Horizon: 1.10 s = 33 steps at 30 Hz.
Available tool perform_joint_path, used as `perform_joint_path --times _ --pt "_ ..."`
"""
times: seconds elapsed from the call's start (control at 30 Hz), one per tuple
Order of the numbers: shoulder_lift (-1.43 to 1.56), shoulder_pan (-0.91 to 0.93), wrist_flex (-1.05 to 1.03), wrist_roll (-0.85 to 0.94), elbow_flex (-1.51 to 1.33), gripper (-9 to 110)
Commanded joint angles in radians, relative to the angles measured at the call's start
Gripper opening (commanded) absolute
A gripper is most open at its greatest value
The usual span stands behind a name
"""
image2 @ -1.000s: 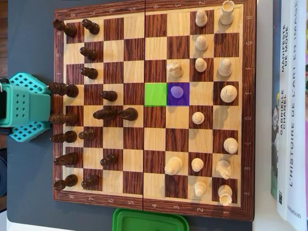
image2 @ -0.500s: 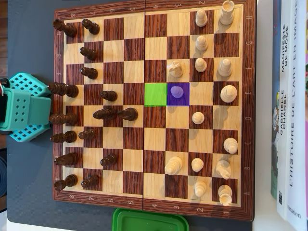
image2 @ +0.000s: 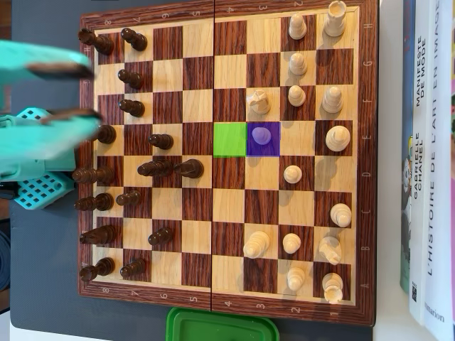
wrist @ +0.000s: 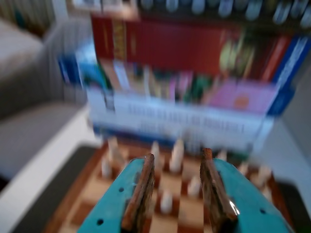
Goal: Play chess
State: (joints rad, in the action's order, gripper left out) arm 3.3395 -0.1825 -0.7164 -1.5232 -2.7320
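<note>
Premises: a domestic living room or study. A folding wooden chessboard with light and dark pieces lies on a dark grey mat. Just beside the chessboard, in the overhead view, lie French-titled art and fashion books. Beyond the chessboard, the blurred wrist view shows stacked books and a grey upholstered seat.

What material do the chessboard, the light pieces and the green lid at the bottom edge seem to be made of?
The chessboard looks like wood with a semi-gloss finish: grain runs through its squares and frame. The light pieces look like pale turned wood, though smooth plastic cannot be excluded. The green lid looks like plastic: uniform colour, a moulded rim with rounded corners. The gripper appears to be teal plastic, jaws open.
</note>
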Motion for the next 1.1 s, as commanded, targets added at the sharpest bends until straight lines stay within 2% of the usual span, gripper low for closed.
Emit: perform_joint_path --times 0.0,0.13,0.27,0.87,1.07 --pt "-0.035 -0.012 -0.140 0.005 0.089 14" --pt "-0.209 -0.012 -0.348 -0.005 0.227 14" --pt "-0.414 -0.012 -0.439 -0.008 0.339 14" --pt "-1.516 -0.002 -0.457 0.002 0.969 15" --pt "-1.772 0.014 -0.568 0.002 1.220 15"
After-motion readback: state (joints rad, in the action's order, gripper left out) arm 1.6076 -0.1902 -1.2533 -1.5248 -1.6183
